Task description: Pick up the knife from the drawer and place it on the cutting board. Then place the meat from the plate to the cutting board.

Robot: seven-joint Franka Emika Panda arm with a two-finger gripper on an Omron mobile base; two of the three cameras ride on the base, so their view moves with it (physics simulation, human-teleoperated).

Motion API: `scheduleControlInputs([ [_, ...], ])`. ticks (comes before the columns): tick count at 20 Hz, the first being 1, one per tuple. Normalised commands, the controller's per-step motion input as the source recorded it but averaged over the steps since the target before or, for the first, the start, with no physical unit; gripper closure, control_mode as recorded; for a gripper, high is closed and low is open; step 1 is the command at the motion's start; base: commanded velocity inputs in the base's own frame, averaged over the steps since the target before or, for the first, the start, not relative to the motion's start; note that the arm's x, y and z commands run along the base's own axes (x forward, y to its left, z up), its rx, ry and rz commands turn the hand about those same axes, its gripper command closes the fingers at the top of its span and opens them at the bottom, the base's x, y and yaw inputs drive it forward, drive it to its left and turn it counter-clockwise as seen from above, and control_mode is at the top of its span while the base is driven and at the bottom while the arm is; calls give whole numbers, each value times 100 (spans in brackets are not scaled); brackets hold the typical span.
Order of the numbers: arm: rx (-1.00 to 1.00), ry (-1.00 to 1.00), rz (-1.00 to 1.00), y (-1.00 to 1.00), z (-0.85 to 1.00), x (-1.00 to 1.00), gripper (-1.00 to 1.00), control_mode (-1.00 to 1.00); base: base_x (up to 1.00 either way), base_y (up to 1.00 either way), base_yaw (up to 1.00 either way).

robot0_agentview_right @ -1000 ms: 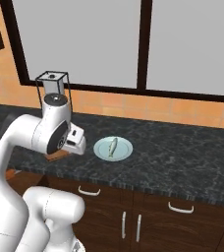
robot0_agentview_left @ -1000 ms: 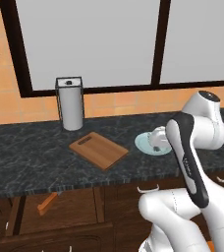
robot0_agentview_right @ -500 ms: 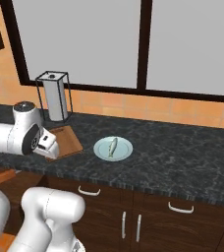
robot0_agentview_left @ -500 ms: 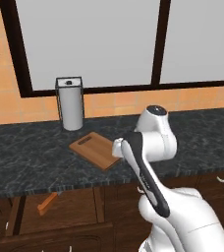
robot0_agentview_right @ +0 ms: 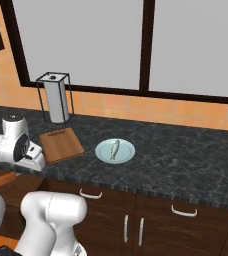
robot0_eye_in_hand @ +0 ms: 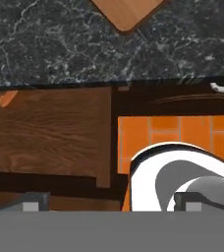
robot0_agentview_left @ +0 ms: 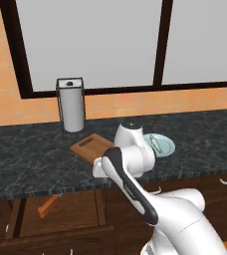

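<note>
Knife (robot0_agentview_left: 48, 205) lies in the open drawer (robot0_agentview_left: 60, 214) at lower left of the left base view, orange-brown handle showing, blade end tucked under the counter edge. In the hand view its handle (robot0_eye_in_hand: 7, 97) pokes out at the left edge, just below the counter lip, on the drawer's (robot0_eye_in_hand: 50, 133) wooden floor. In the right base view a bit of the handle (robot0_agentview_right: 3, 178) shows at far left, under the arm.

Cutting board (robot0_agentview_left: 91, 147) sits on the dark speckled counter (robot0_agentview_left: 31, 159), centre of the left base view, partly hidden by the arm's joint. Right base view has the board (robot0_agentview_right: 61, 144) left of centre, the plate (robot0_agentview_right: 115, 151) just beside it on the right, not touching. Meat (robot0_agentview_right: 115, 149) lies on the plate. In the left base view the plate (robot0_agentview_left: 165, 145) and meat (robot0_agentview_left: 158, 144) are right of the arm.

Paper towel holder (robot0_agentview_left: 70, 104) stands at the back by the wall, behind the board.

Gripper (robot0_eye_in_hand: 111, 203) fingers stand wide apart at the bottom of the hand view, nothing between them, above the drawer area.
</note>
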Motion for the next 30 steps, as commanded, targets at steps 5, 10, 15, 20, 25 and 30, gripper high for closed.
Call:
scheduleControlInputs([
  [5, 0, 20, 7, 100, -10, 19, -100, -100, 0, 0, 0],
  [10, 0, 30, 8, 81, -7, 36, -100, -100, 0, 0, 0],
  [15, -14, 13, 1, 81, -25, -2, -100, -100, 0, 0, 0],
  [20, -17, -9, 5, 43, -72, -17, -100, -100, 0, 0, 0],
  [25, -4, -4, 7, 11, -62, 0, -100, -100, 0, 0, 0],
  [30, 0, 0, 1, 0, -48, 0, -100, -100, 0, 0, 0],
])
